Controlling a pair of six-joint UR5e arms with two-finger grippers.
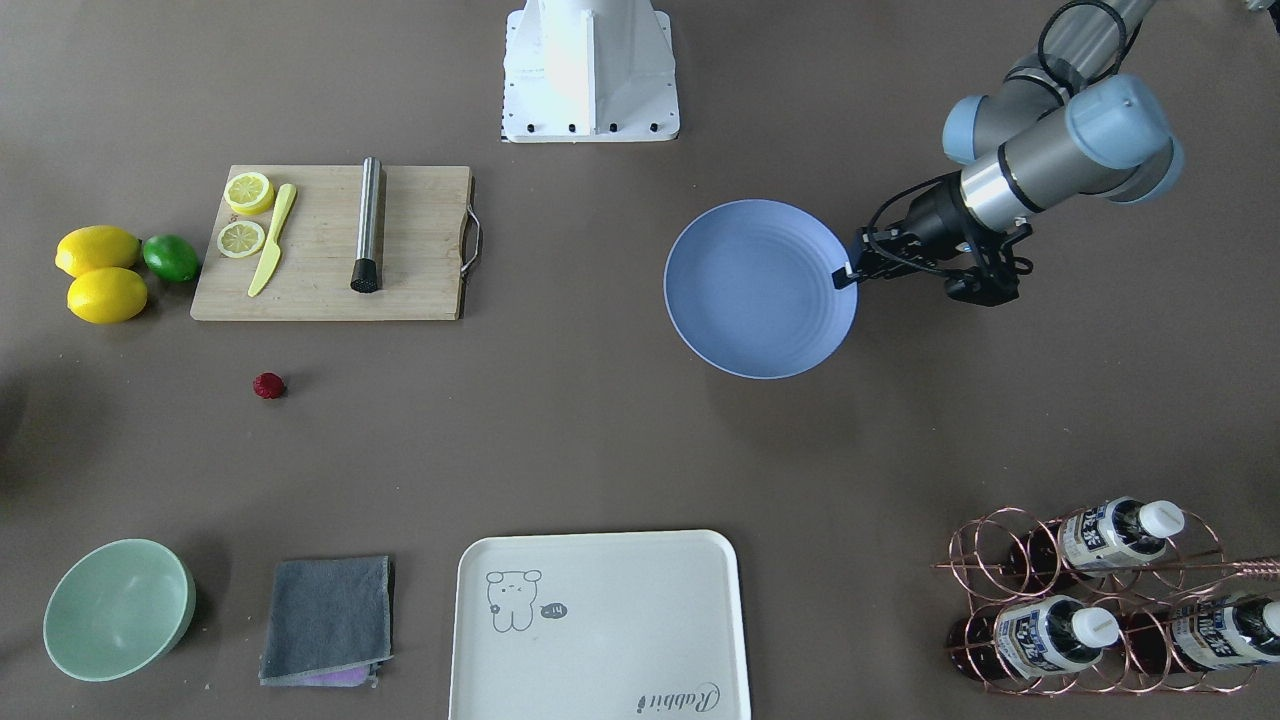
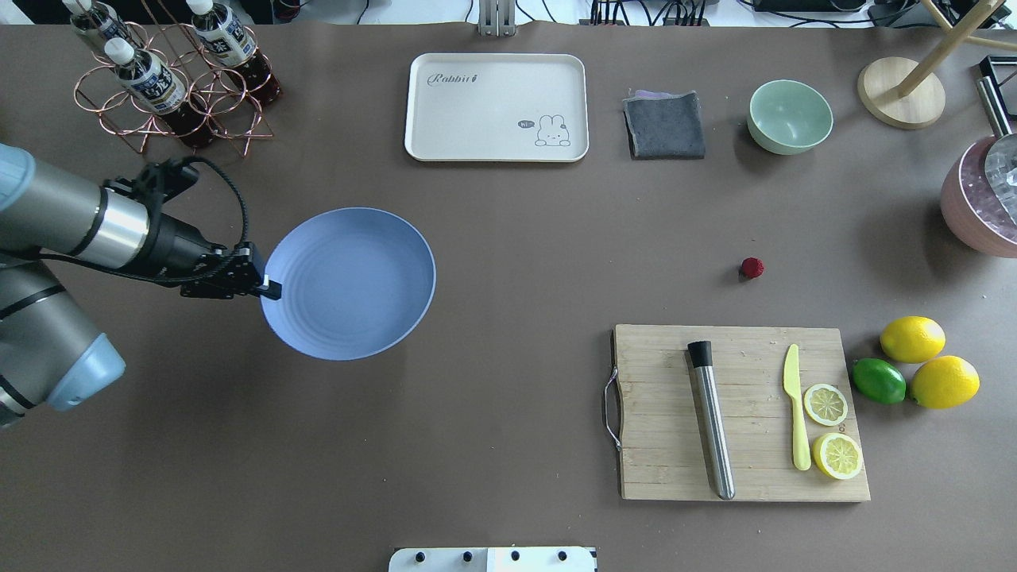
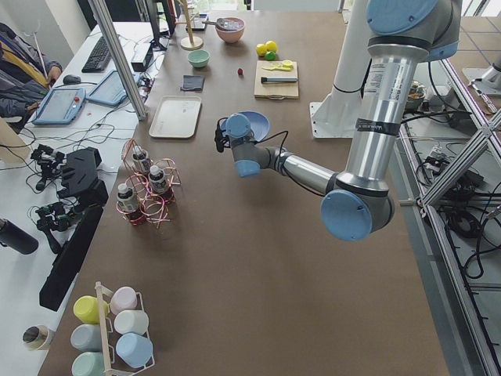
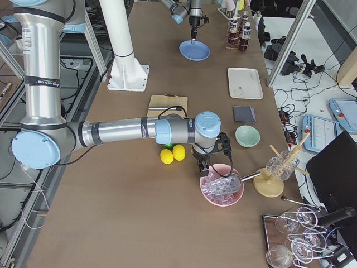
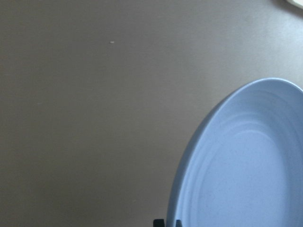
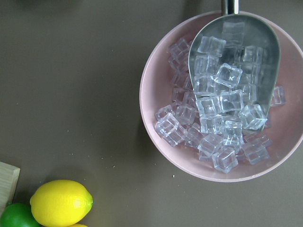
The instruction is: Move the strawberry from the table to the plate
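Note:
The strawberry (image 2: 752,268) (image 1: 268,385), small and dark red, lies on the bare table (image 2: 516,254) just beyond the cutting board. Far from it, on the robot's left side, is the blue-lavender plate (image 2: 349,282) (image 1: 750,290) (image 5: 246,165). My left gripper (image 2: 266,286) (image 1: 845,275) is shut on the plate's outer rim, its fingertips just showing at the bottom of the left wrist view. My right gripper (image 4: 203,166) hangs over a pink bowl of ice (image 6: 156,94), away from the strawberry. I cannot tell whether it is open or shut.
A wooden cutting board (image 2: 659,413) carries a steel muddler, a yellow knife and lemon slices. Two lemons (image 2: 914,339) and a lime lie beside it. Along the far side stand a mint bowl (image 2: 790,117), grey cloth (image 2: 664,125), cream tray (image 2: 496,107) and bottle rack (image 2: 171,79).

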